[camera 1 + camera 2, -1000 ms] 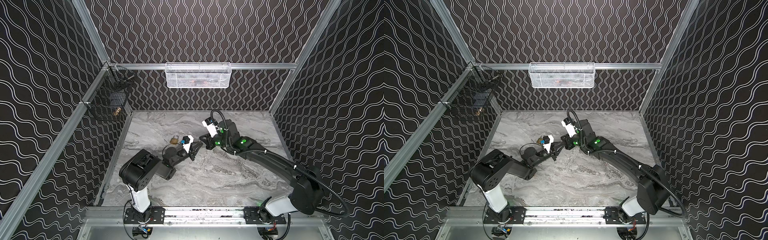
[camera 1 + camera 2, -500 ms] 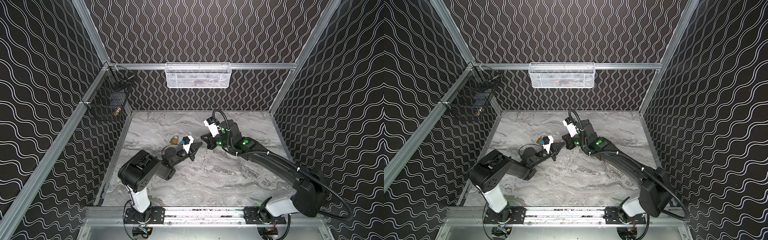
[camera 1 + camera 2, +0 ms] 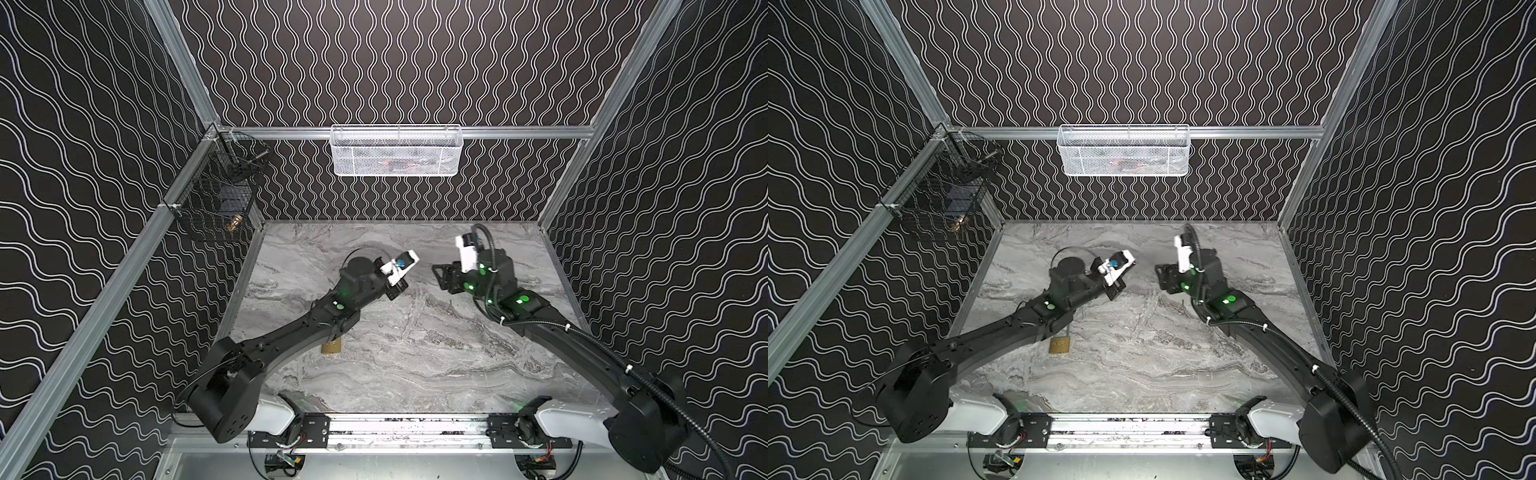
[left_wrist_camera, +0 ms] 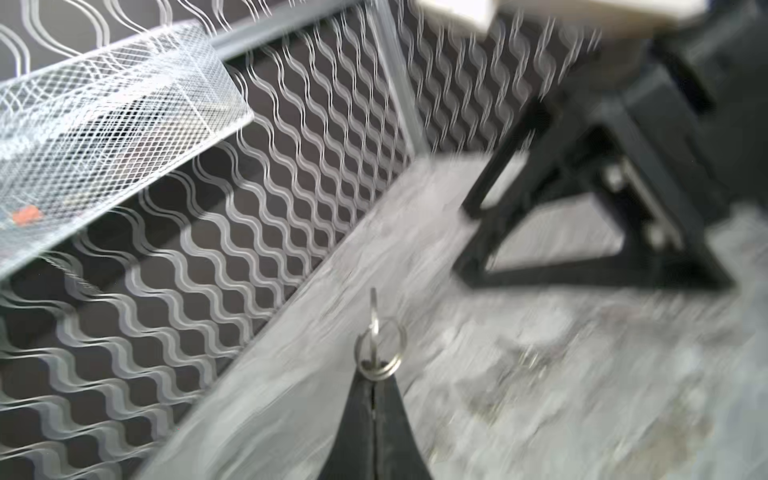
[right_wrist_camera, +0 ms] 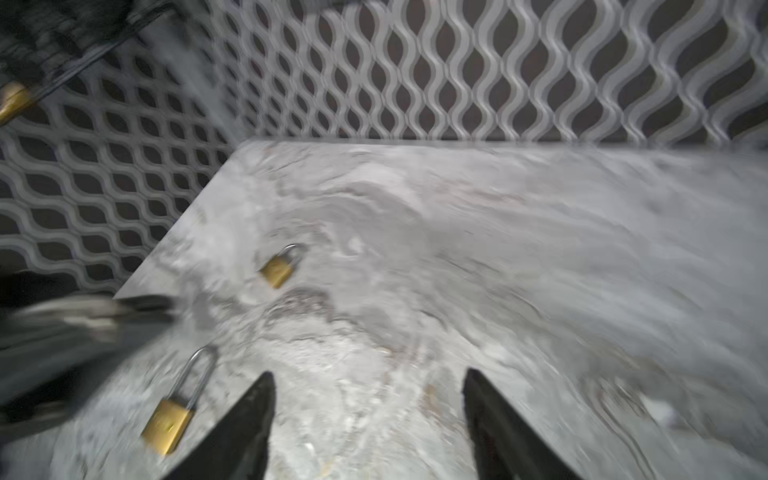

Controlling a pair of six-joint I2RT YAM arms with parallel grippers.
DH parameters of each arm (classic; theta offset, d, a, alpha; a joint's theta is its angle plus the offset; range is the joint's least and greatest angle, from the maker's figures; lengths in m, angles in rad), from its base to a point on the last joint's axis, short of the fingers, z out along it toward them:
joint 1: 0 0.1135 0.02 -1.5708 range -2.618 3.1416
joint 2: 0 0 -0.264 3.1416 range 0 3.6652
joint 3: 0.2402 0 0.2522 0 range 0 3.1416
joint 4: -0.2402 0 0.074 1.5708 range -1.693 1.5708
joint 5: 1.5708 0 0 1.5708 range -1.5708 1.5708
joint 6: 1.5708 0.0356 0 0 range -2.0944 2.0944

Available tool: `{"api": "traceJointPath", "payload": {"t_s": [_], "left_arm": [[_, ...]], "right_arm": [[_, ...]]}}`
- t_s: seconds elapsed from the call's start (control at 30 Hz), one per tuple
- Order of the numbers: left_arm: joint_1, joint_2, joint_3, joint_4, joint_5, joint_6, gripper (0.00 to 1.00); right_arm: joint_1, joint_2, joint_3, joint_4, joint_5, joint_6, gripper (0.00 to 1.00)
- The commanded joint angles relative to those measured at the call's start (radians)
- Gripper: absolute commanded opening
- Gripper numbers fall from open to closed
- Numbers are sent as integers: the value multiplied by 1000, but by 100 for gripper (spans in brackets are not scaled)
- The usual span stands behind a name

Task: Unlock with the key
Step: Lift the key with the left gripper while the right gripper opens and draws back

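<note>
My left gripper (image 4: 374, 380) is shut on a silver key (image 4: 374, 309), with its ring sticking out past the tips. In both top views this gripper (image 3: 395, 289) hangs over the middle of the marble table (image 3: 436, 365). A brass padlock (image 3: 331, 347) (image 3: 1059, 345) lies half under the left forearm. The right wrist view shows two brass padlocks on the table, one near (image 5: 170, 419) and one farther (image 5: 278, 270). My right gripper (image 5: 368, 380) (image 3: 439, 276) stands open and empty, a short gap to the right of the left one.
A white mesh basket (image 3: 395, 151) hangs on the back wall. A black wire basket (image 3: 216, 203) holding a brass item is fixed at the back left corner. Patterned walls close in the table on three sides.
The two grippers were together at the table's centre. The right gripper has opened and drawn back to the right. The left arm has lifted, keeping the key, uncovering a padlock.
</note>
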Motion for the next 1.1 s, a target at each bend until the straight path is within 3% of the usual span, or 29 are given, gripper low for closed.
{"api": "traceJointPath", "payload": {"t_s": [0.0,0.17,0.23,0.33,0.43,0.5,0.53,0.63,0.73,0.83,0.97,1.07], "left_arm": [[-30,-15,106,-473,-414,495,0],[-39,15,223,-607,-701,1199,0],[-50,-4,196,-505,-752,1422,0],[-71,-93,133,-402,-605,1607,0],[-71,-140,113,-406,-515,1657,0],[-75,-170,100,-375,-478,1626,0],[-78,-183,122,-430,-439,1552,0],[-49,-169,314,-872,-262,1313,0],[-34,-85,489,-1197,-182,1204,0],[-34,-5,603,-1407,-179,1120,0],[-33,62,715,-1560,-53,958,0],[-41,122,777,-1652,-35,876,0]], "right_arm": [[-136,-26,-100,158,-163,164,82],[-189,36,-125,231,-334,154,93],[-188,67,-106,239,-387,135,97],[-186,96,-118,317,-453,117,99],[-167,101,-113,324,-440,66,99],[-121,87,-114,316,-367,-3,99],[-85,76,-125,325,-317,-41,99],[55,42,-181,394,-110,-163,99],[144,31,-249,512,40,-240,99],[176,40,-330,672,99,-283,99],[233,66,-467,958,179,-396,99],[288,99,-566,1206,194,-488,99]]}}
